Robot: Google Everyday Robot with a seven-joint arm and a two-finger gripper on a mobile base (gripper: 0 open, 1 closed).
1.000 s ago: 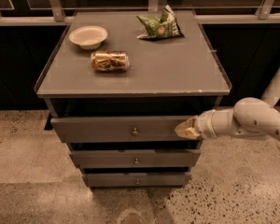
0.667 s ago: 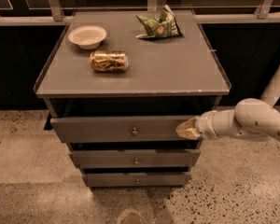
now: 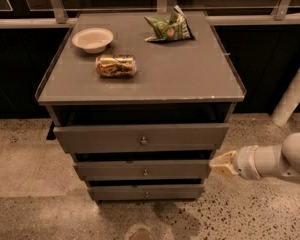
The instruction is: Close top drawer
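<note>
The tool (image 3: 221, 164) hangs at the cabinet's right side, level with the middle drawer (image 3: 145, 170); whether it is open or closed cannot be told. The top drawer (image 3: 115, 138) stands pulled out beneath the counter (image 3: 190, 79), its right end just above the tool.

This looks like an indoor test space in an office or lab building, not a home. The floor (image 3: 20, 169) is speckled polished stone or concrete, of the kind laid in commercial halls. A metal railing (image 3: 55, 4) with slanted posts runs along the back, with dark panels behind it. A plain grey cabinet (image 3: 190, 74) stands alone, and on it lie break-room snacks: a paper bowl (image 3: 92, 39), a drink can (image 3: 116, 65) on its side and a green chip bag (image 3: 169, 28). A white post (image 3: 292, 96) rises at the right. The robot's gripper (image 3: 221, 164) hangs low beside the cabinet's right side.
</note>
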